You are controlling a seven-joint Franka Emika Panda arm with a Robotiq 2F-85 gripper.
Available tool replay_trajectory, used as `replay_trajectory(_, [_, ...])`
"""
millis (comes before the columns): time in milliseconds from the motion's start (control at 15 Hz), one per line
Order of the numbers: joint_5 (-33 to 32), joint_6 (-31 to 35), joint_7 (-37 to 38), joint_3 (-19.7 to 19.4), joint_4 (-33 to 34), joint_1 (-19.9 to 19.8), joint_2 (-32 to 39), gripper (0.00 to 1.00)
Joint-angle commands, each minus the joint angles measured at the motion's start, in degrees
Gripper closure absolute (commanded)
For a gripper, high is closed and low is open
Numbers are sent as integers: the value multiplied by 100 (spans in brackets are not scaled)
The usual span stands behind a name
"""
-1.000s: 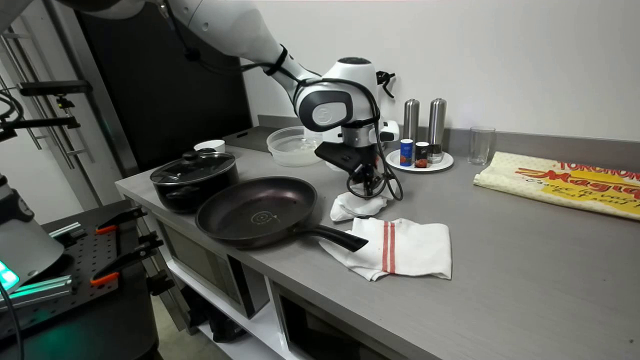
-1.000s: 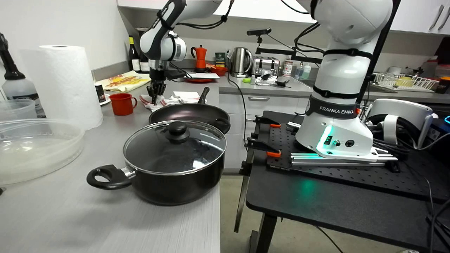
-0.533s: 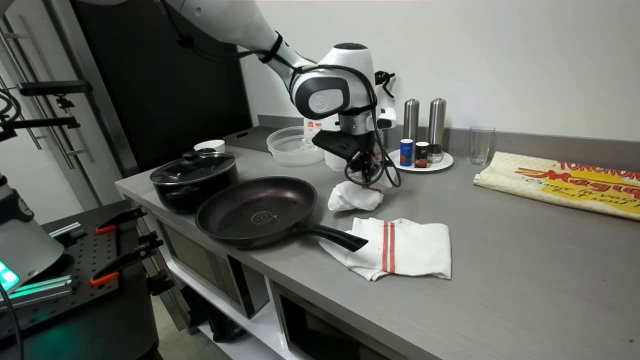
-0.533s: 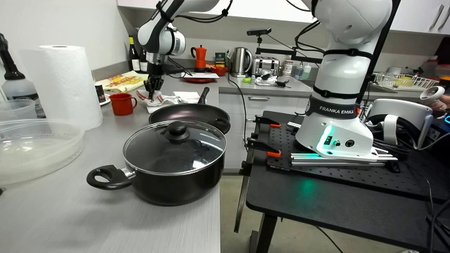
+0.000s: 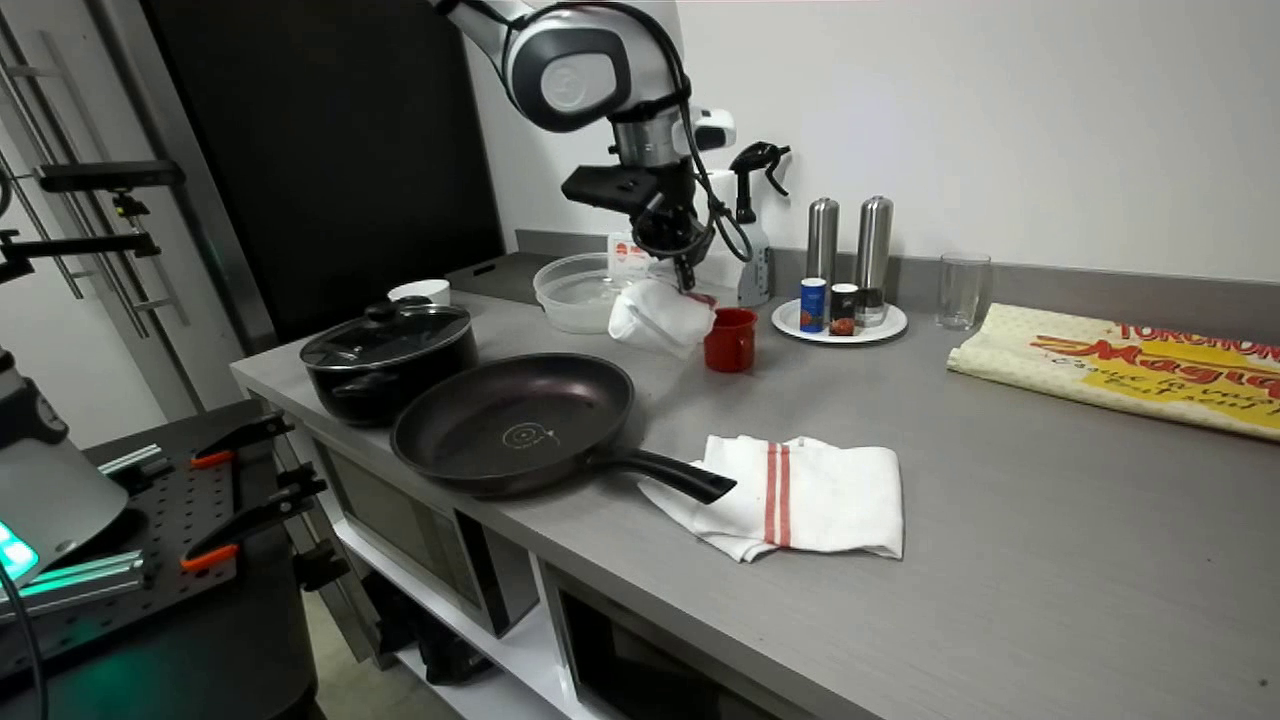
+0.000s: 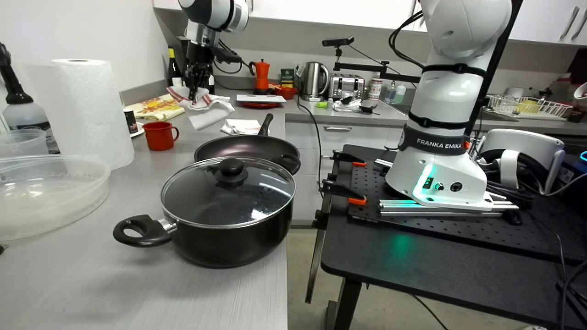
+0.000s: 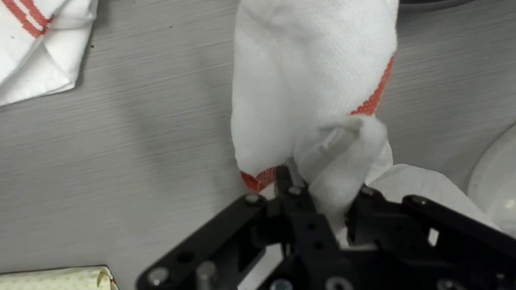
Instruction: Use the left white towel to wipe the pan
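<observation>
In an exterior view, a robot hand is grasping a white towel aloft, mid-frame.
The black pan is resting lower, left of center.

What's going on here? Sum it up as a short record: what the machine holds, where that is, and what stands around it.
End effector: shut on a white towel with red stripes
Towel's place: hanging above the counter, apart from the pan
Pan: on the counter, handle pointing toward a second towel
Second towel: folded on the counter, also white with red stripes
Pot: beside the pan, glass lid on
Mug: red, upright on the counter
Wiping: none at this moment
</observation>
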Motion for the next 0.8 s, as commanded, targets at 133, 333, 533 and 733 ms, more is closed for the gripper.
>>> replay_trajectory(133, [207, -163, -528, 16, -1899, 182, -1707, 95])
replay_trajectory(333, [184, -40, -655, -95, -2792, 422, -2275, 95])
replay_trajectory(533, [144, 247, -707, -207, -3676, 691, -2676, 95])
replay_trajectory(733, [22, 648, -594, -360, -4343, 943, -2810, 95])
